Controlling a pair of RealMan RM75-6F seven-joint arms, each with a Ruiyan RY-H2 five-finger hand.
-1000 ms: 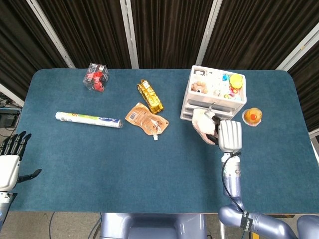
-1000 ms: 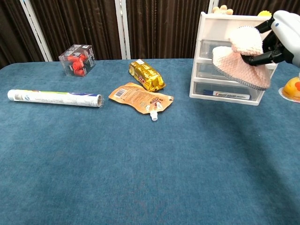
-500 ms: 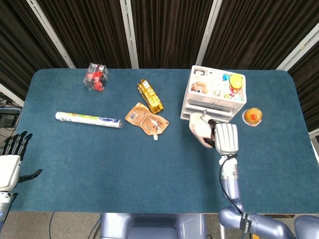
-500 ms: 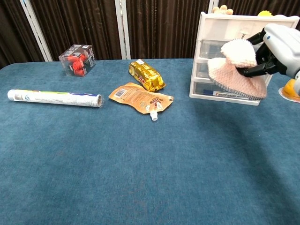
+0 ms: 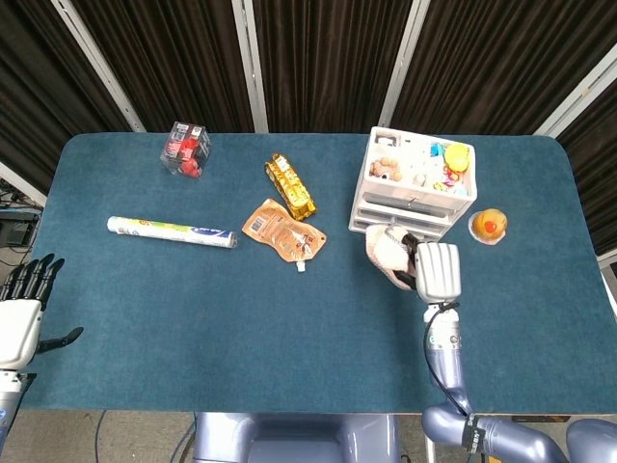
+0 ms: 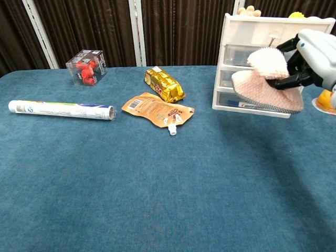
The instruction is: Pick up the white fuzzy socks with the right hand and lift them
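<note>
The white fuzzy socks (image 6: 265, 84) (image 5: 386, 253) hang above the table just in front of the white drawer unit (image 6: 247, 31). My right hand (image 6: 312, 58) (image 5: 439, 270) grips them from the right side, dark fingers curled over the top. The socks' grey sole edge faces down. My left hand (image 5: 21, 309) rests off the table's left front corner with fingers apart and nothing in it; the chest view does not show it.
A white drawer unit (image 5: 416, 183) with small toys on top stands at the back right, an orange cake (image 5: 489, 226) beside it. A gold snack pack (image 5: 290, 186), an orange pouch (image 5: 283, 232), a white tube (image 5: 172, 231) and a clear cube (image 5: 185, 149) lie to the left.
The right hand has carried the socks slightly left and lower in front of the drawers, and the socks now lie flatter. The left hand has not moved.
</note>
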